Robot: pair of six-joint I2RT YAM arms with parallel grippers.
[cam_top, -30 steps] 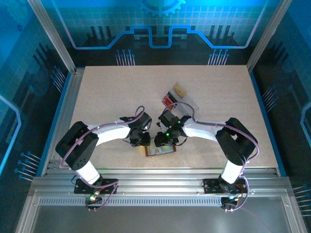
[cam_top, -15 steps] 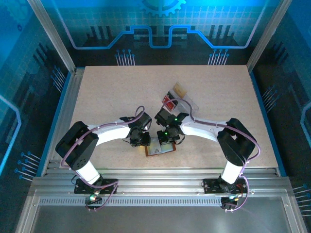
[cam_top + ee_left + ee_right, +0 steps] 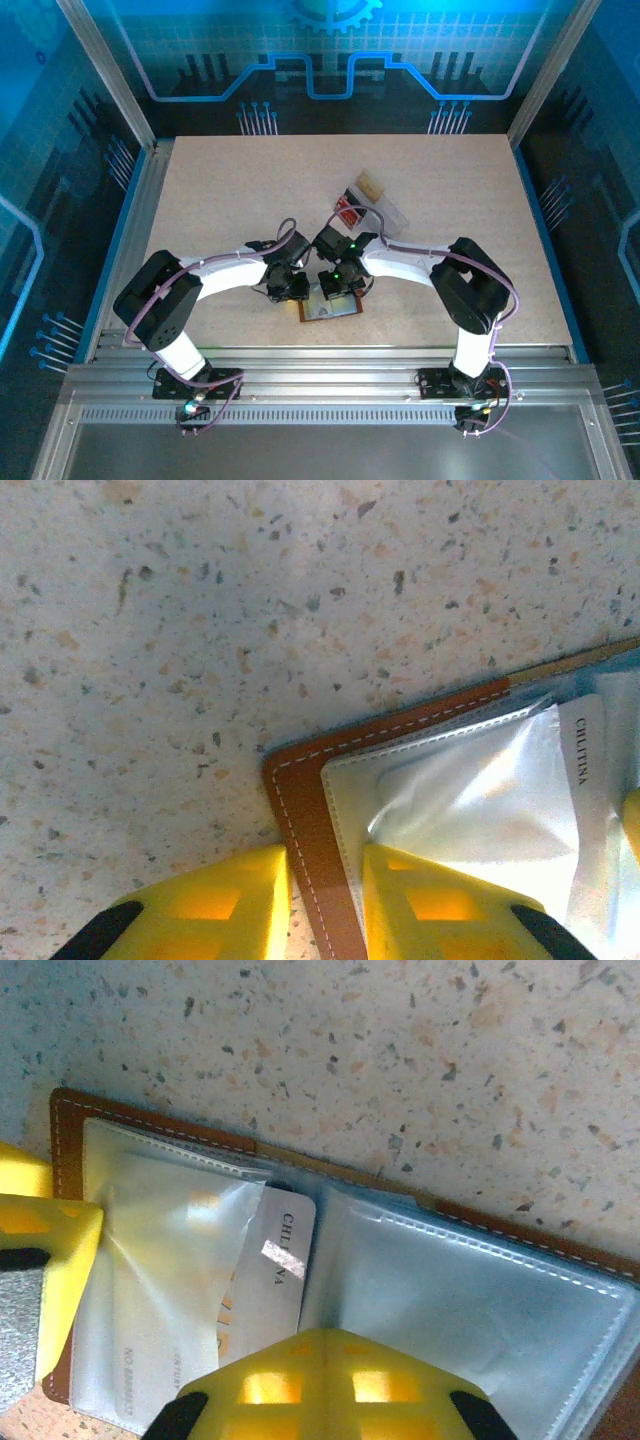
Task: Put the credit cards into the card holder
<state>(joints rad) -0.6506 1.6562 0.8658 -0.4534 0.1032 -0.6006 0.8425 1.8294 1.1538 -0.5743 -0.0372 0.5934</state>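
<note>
Lying open, brown card holder (image 3: 120, 1125), white stitching, clear pockets, left fingers (image 3: 225, 905) pinching its edge, right fingers (image 3: 330, 1385) closed

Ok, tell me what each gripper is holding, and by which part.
The left gripper pinches the open card holder by its brown edge near a corner. The right gripper is shut over its clear pockets; whether it grips anything cannot be told.

Speckled beige table (image 3: 230, 190) carries the open card holder (image 3: 328, 308) (brown) and a clear tray (image 3: 372, 202).

Card holder (image 3: 330, 306) only partly hidden under claws.
</note>
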